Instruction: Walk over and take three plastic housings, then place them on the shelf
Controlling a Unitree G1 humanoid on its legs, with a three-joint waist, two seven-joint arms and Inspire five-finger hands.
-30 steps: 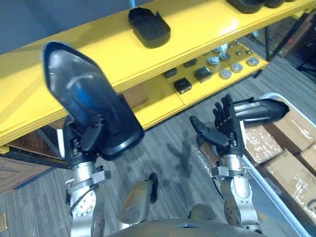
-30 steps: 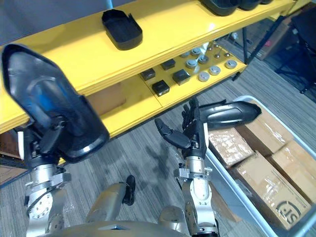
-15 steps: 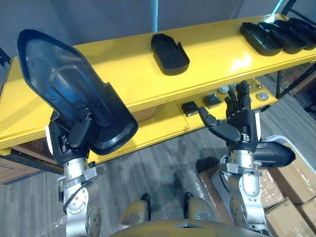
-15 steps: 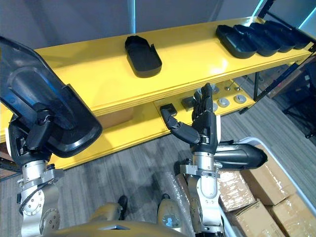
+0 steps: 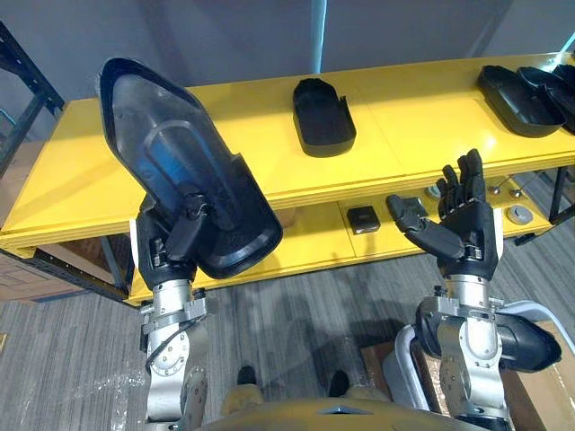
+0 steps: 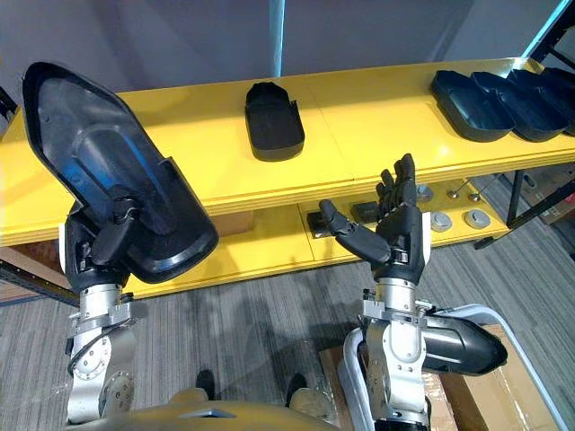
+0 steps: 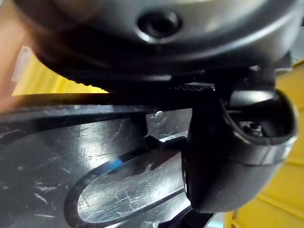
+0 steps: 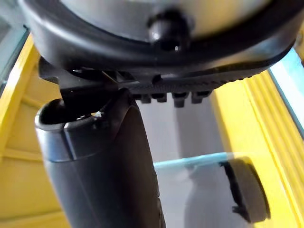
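My left hand (image 5: 175,247) is shut on a large black plastic housing (image 5: 184,175), holding it upright in front of the yellow shelf (image 5: 72,193); its scratched inner face (image 7: 95,166) lies right under the thumb in the left wrist view. My right hand (image 5: 454,229) is raised open and holds nothing, level with the shelf's front edge. One small black housing (image 5: 323,117) lies on the top shelf board near the middle. More black housings (image 6: 490,103) are lined up at the shelf's right end.
A lower yellow shelf board carries small black blocks (image 5: 363,218) and round metal parts (image 6: 477,218). A white bin (image 6: 503,355) with cardboard boxes stands on the grey carpet at the lower right. A dark rack post (image 5: 22,117) stands at the left.
The camera has swung, so the shelf now faces me squarely. The left hand still holds the housing; the right hand stays raised and open.
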